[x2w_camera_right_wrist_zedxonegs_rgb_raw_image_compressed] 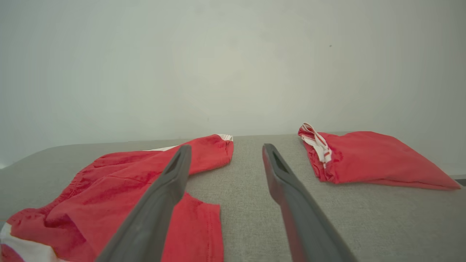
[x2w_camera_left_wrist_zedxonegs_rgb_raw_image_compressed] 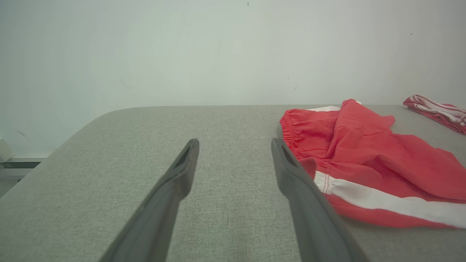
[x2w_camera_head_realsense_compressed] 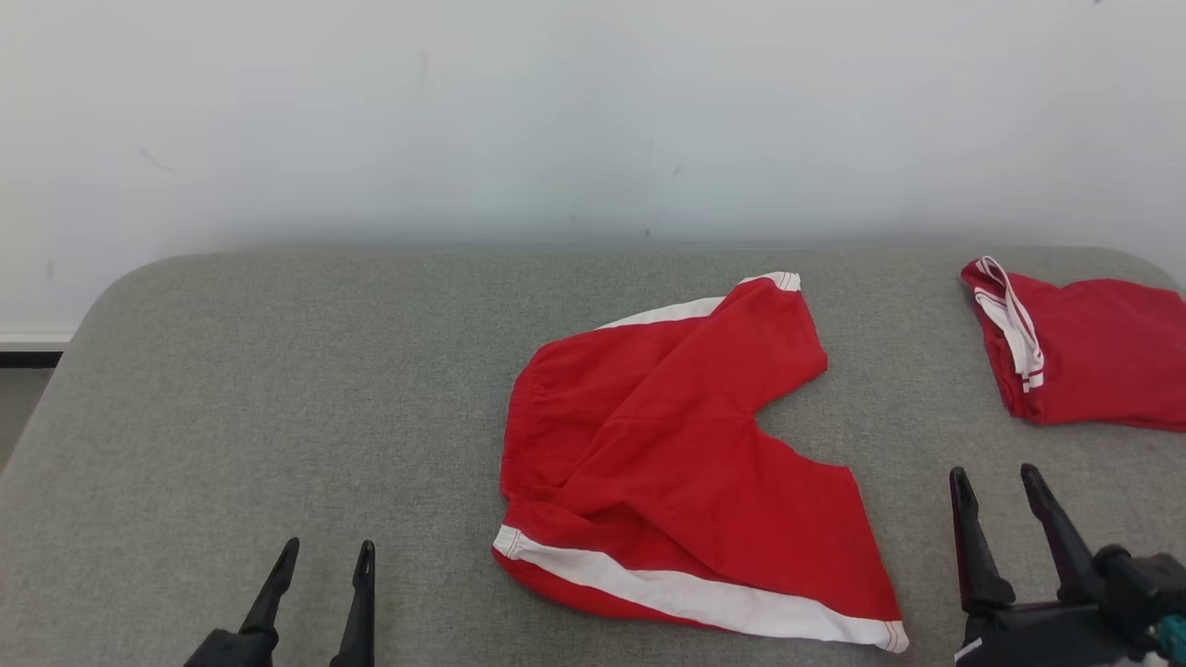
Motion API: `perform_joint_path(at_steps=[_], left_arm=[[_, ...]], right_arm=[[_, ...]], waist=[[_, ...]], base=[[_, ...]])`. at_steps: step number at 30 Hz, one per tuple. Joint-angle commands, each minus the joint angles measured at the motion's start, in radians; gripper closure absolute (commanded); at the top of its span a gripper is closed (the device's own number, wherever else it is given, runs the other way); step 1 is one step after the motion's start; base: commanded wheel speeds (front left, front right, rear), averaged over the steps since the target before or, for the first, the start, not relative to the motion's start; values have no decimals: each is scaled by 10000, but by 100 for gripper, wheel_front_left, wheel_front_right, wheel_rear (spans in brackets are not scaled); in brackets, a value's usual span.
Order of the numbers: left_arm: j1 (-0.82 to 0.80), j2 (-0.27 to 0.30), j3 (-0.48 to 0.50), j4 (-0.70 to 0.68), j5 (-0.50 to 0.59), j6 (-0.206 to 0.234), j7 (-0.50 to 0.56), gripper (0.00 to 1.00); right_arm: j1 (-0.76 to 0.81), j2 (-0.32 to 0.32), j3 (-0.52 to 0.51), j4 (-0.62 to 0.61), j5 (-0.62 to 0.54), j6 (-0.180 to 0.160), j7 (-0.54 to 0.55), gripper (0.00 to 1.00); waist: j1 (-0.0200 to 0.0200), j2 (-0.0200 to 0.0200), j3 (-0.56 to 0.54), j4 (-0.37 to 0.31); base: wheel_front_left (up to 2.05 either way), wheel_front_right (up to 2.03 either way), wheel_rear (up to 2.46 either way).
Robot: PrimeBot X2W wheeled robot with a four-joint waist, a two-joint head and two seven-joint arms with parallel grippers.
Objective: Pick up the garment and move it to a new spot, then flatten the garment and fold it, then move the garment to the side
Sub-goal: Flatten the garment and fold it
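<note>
The red shorts (x2w_camera_head_realsense_compressed: 667, 463) lie rumpled near the middle of the grey counter (x2w_camera_head_realsense_compressed: 278, 371). The waistband faces the robot's left and the two legs splay toward its right, with a white stripe along the near edge and another along the far leg. The right end effector (x2w_camera_head_realsense_compressed: 994, 477) is near the near leg's hem, not touching it, fingers parted and holding nothing. The left end effector (x2w_camera_head_realsense_compressed: 329, 551) sits at the near left, apart from the waistband, likewise released and empty. At the counter's far right lies a second red garment (x2w_camera_head_realsense_compressed: 1093, 352), folded with white trim showing, well apart from the shorts. A pale wall (x2w_camera_head_realsense_compressed: 556, 111) stands behind.
</note>
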Motion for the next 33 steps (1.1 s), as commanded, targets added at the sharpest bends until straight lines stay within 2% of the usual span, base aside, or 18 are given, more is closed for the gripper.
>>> perform_joint_path(at_steps=[1,4,10,24,33], left_arm=[[126,21,20,-60,-7,62,-27,0],[104,70,24,-64,0,72,-27,0],[101,152,90,-146,31,116,-27,0],[501,131,289,-540,205,668,-27,0],[583,162,192,-616,150,722,-27,0]], right_arm=[[582,327,-257,-553,-320,-29,122,0],[1242,869,-482,-1176,-488,-29,285,0],[1993,1368,-645,-2034,-746,-29,460,0],[2571,1708,-658,-2250,-795,-29,433,0],[2533,1730,-630,-2131,-777,-29,451,0]], waist=[[2,0,-23,-82],[2,0,-30,-109],[2,0,-40,-128],[2,0,-23,-38],[2,0,-14,12]], base=[[0,0,0],[0,0,0],[0,0,0],[0,0,0],[0,0,0]])
